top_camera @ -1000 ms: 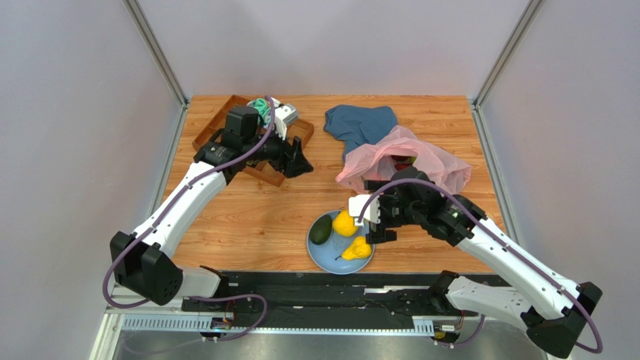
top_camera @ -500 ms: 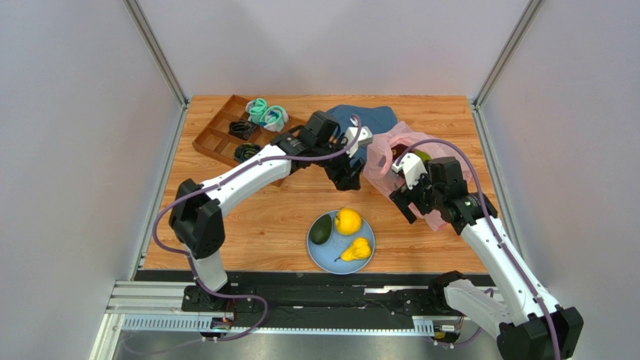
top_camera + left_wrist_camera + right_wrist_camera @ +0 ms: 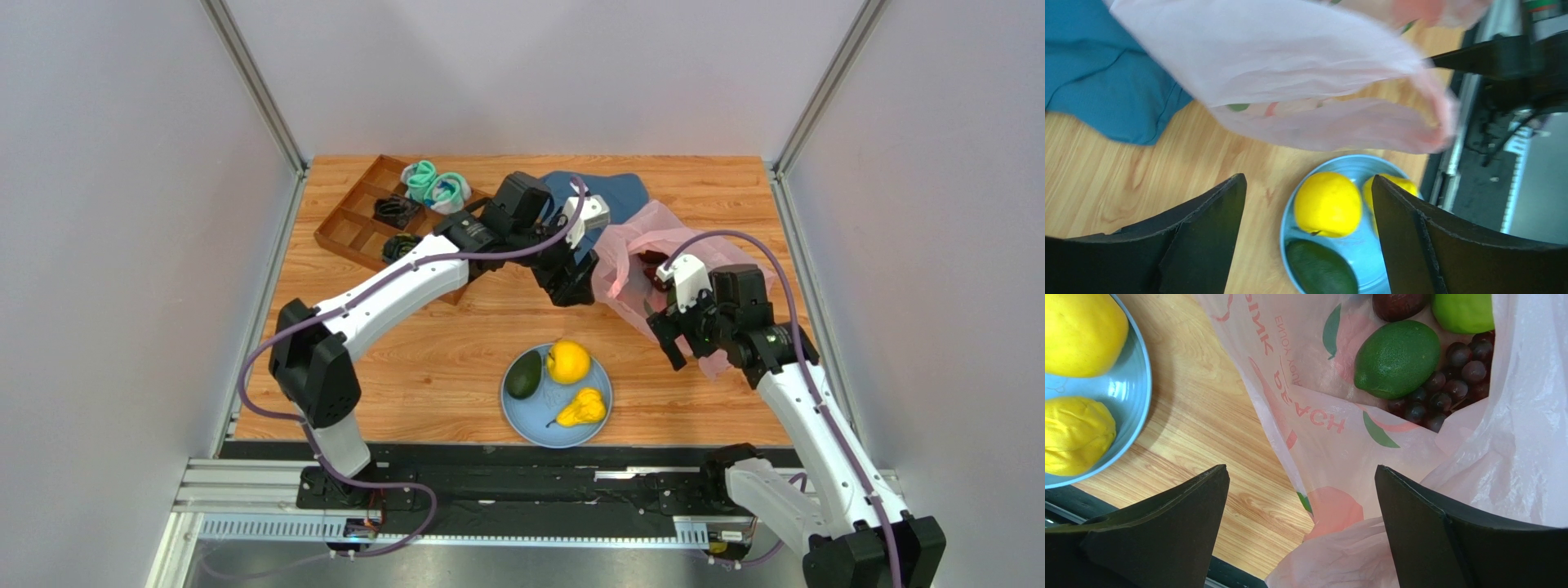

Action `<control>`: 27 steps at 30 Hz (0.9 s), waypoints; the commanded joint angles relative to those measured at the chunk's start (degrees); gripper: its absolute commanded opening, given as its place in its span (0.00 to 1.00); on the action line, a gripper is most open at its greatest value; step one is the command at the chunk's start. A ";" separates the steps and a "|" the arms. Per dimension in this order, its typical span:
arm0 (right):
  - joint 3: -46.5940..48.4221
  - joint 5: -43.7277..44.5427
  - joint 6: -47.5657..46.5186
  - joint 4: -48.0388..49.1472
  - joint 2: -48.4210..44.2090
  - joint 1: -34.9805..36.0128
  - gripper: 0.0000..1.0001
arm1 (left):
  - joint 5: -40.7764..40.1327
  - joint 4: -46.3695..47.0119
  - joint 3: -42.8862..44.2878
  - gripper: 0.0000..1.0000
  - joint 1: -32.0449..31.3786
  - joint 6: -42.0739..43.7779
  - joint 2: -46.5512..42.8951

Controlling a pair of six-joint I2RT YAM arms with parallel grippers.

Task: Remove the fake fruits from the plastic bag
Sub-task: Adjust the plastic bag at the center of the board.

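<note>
The pink plastic bag [image 3: 638,251] lies at the back right with its mouth open. Inside it I see a dark green lime [image 3: 1397,358], purple grapes [image 3: 1450,380], a lime-green apple [image 3: 1463,311] and a dark red fruit [image 3: 1398,303]. The blue plate [image 3: 528,414] holds a yellow citrus [image 3: 567,361], a yellow pear [image 3: 581,408] and an avocado [image 3: 524,375]. My left gripper [image 3: 567,284] hangs open beside the bag's left edge, holding nothing. My right gripper [image 3: 677,337] is open over the bag's near edge [image 3: 1333,508], gripping nothing.
A wooden divided tray [image 3: 350,227] at the back left holds teal socks [image 3: 436,184] and black cables [image 3: 395,211]. A dark blue cloth [image 3: 601,190] lies behind the bag, partly under it. A metal rail [image 3: 491,490] runs along the near table edge.
The left arm swung right from the wooden tray to the bag's left edge. The right arm left the plate and moved back to the bag's near edge. Both stayed open.
</note>
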 commanded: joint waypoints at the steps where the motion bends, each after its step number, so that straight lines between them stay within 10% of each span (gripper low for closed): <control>1: 3.38 -1.65 3.30 -0.36 -1.23 -0.71 0.95 | 9.56 2.19 -0.66 0.93 -0.13 -3.43 -6.88; 7: 3.73 -1.83 6.46 1.22 -0.27 -1.59 0.96 | 15.19 3.16 2.41 0.93 -1.63 -4.75 -5.39; 16: 3.20 -2.01 9.81 3.33 1.14 -3.35 0.99 | -1.66 3.33 11.28 0.83 -7.78 -3.79 5.50; 20: 0.57 2.20 11.12 7.27 3.68 -4.14 1.00 | -7.74 1.85 16.46 0.42 -8.13 -0.46 9.46; 21: 0.57 5.35 12.34 10.33 5.95 -4.49 1.00 | -8.62 1.23 17.26 0.05 -7.96 1.73 10.16; 27: 9.06 2.75 15.87 17.12 20.44 -11.70 0.97 | -10.38 1.23 21.31 0.00 -3.57 1.31 7.72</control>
